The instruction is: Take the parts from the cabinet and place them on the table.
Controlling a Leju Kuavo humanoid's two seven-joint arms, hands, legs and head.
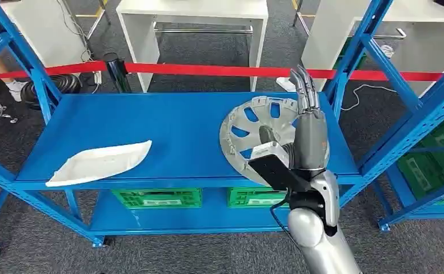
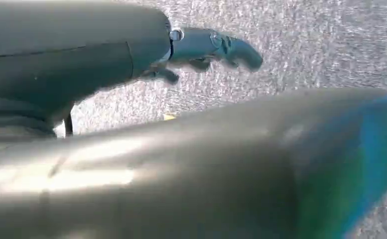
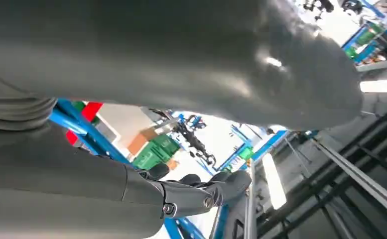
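In the head view, the right hand [image 1: 309,123] is raised at right of centre, fingers straight and together, nothing held, in front of the hubcap [image 1: 252,134] lying on the blue shelf [image 1: 174,123]. A white panel [image 1: 100,163] lies at the shelf's lower left. In the left wrist view, the left hand [image 2: 208,50] is seen over grey floor, fingers loosely extended, empty.
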